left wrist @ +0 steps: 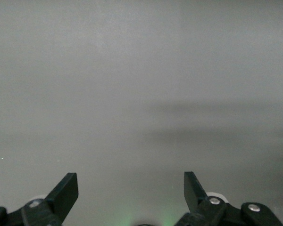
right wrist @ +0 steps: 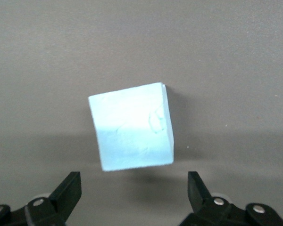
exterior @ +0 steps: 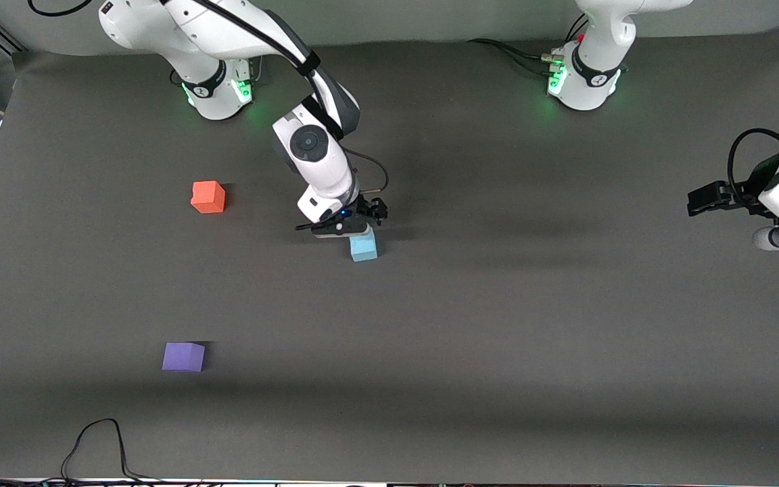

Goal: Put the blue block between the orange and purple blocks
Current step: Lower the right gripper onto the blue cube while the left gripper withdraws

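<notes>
The blue block (exterior: 363, 247) (right wrist: 132, 127) lies on the dark mat near the table's middle. My right gripper (exterior: 357, 230) (right wrist: 134, 182) hangs just over it, open; its black fingers (right wrist: 68, 190) stand wide with nothing between them, and the block shows just past the fingertips. The orange block (exterior: 208, 197) lies toward the right arm's end of the table. The purple block (exterior: 184, 356) is at that same end, nearer the front camera. My left gripper (exterior: 704, 200) (left wrist: 130, 182) waits open and empty at the left arm's end, with only bare mat under it.
The grey mat (exterior: 498, 325) covers the whole table. A black cable loop (exterior: 99, 443) lies at the edge nearest the front camera. Cables (exterior: 518, 53) run to the left arm's base.
</notes>
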Action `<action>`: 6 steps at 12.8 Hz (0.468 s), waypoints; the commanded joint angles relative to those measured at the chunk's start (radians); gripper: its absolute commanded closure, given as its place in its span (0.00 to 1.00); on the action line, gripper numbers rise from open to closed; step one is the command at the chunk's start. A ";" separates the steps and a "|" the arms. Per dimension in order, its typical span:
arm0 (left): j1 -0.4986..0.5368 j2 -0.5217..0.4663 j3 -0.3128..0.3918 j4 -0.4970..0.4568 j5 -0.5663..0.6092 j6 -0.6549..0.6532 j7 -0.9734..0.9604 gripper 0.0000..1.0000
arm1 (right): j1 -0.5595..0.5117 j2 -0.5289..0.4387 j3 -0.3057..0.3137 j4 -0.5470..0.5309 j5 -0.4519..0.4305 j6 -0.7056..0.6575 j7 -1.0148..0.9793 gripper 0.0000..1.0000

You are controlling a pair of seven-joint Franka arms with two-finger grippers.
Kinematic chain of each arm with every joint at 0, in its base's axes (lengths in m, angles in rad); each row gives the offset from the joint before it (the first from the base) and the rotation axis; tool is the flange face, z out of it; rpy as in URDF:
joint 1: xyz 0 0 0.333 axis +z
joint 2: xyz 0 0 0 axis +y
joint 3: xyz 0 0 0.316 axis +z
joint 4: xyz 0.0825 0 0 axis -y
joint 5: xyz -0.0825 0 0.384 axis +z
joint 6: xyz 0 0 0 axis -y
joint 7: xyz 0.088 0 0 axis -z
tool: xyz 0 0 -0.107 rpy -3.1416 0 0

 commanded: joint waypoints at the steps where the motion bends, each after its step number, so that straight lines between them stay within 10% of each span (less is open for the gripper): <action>1: -0.014 -0.022 0.011 0.004 0.002 -0.030 0.016 0.00 | 0.007 0.050 -0.017 0.044 -0.031 0.026 0.012 0.00; 6: -0.011 -0.034 0.010 0.004 0.002 -0.043 0.036 0.00 | 0.007 0.122 -0.028 0.138 -0.031 0.024 0.012 0.00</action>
